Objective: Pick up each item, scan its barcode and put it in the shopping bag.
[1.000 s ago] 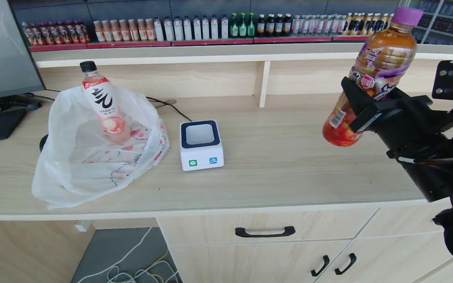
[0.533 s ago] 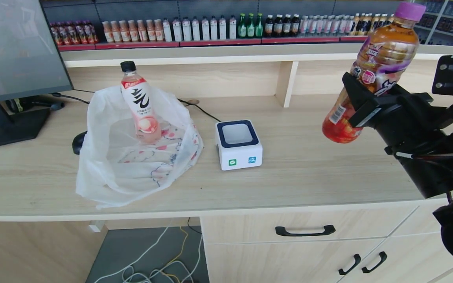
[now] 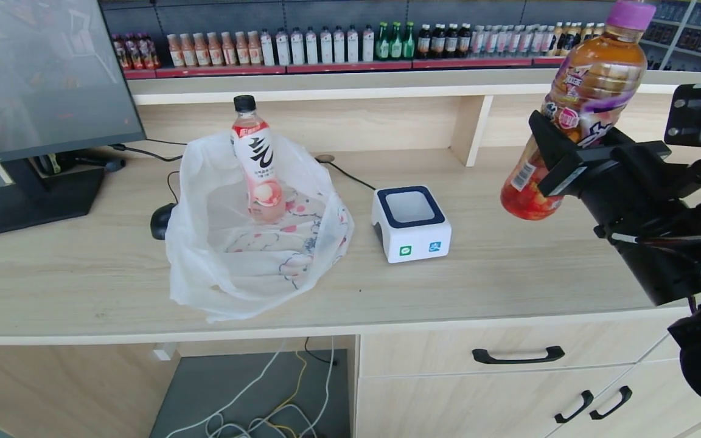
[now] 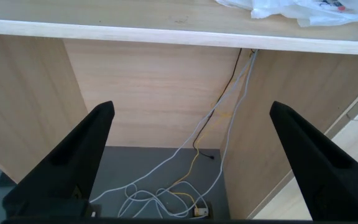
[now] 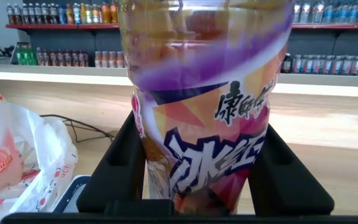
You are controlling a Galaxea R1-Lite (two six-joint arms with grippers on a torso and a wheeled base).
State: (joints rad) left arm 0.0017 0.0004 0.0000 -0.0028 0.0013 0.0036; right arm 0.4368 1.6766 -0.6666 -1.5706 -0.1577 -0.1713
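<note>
Tea bottle (image 3: 575, 115) w/ purple cap is up in the air, tilted, well to the right of the scanner (image 3: 411, 222) and above the surface (image 3: 509, 274). My right gripper (image 3: 572, 161) has its jaws clamped round the bottle's lower half.

Head cam gives me the layout. Shopping bag (image 3: 253, 255) lies just left of the scanner, mouth open, w/ a pink bottle (image 3: 259, 164) standing upright inside. Mouse (image 3: 160, 220) and monitor (image 3: 40, 73) are further left of the scanner, and the drinks shelf (image 3: 350, 45) runs behind it. That cam also picks up a barcode patch low on the tea bottle, on the scanner-facing side.

Right wrist cam gets the label close up, jaws pressed on both sides. Bag, pink bottle and a corner of the scanner lie beyond.

Left wrist cam has the left gripper (image 4: 191, 168) below the surface edge, jaws spread wide w/ nothing btwn them. It faces the recess under the surface, where cables (image 4: 185, 186) lie on the floor. A bit of the bag shows up at the edge.

Vs 1 s ago, the whole head picture has slid. Bag, scanner and monitor sit further right in frame w/ the same spacing, so that's the cam moving, not the things. Tea bottle and right gripper keep the same spot in frame and the same grip, and the scanner now shows nearer to them.
</note>
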